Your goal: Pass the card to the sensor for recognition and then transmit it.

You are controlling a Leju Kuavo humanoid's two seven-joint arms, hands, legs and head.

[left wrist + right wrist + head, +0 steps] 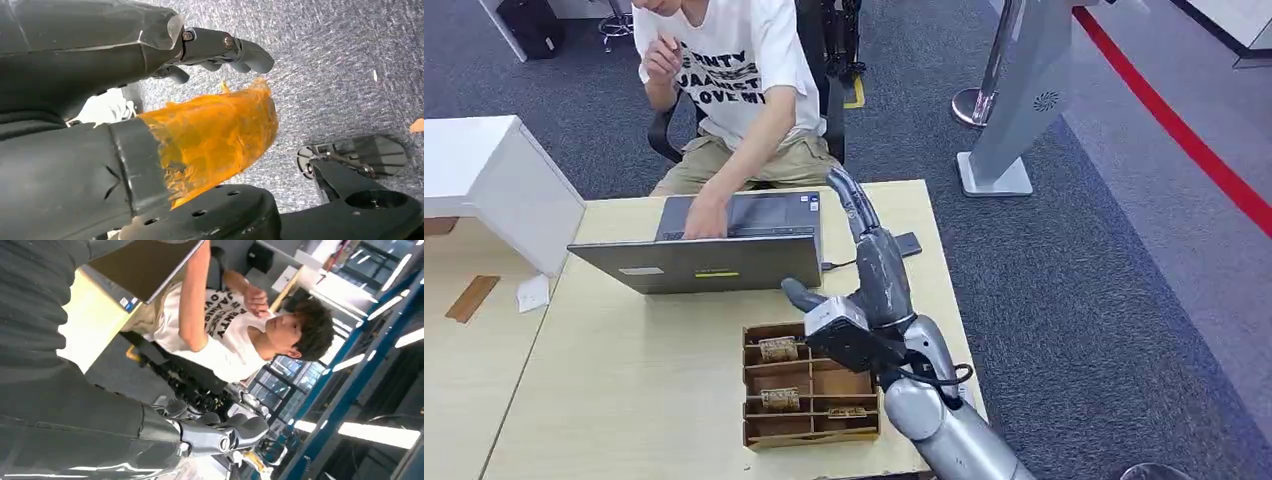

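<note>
Right hand [864, 260] raised above table [624, 400], fingers stretched toward the laptop [714, 262], holding nothing visible. Cards [778, 349] sit in wooden box [809, 432] just below-left of its wrist. Left hand [220, 47] hangs over carpet, fingers open, empty.

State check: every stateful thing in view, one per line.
laptop: lid open, a person's hand on its keyboard
divided box: open-topped, small items in several compartments
right robot hand: raised over the table, fingers extended, holding nothing
left robot hand: hanging over carpet, holding nothing visible
</note>
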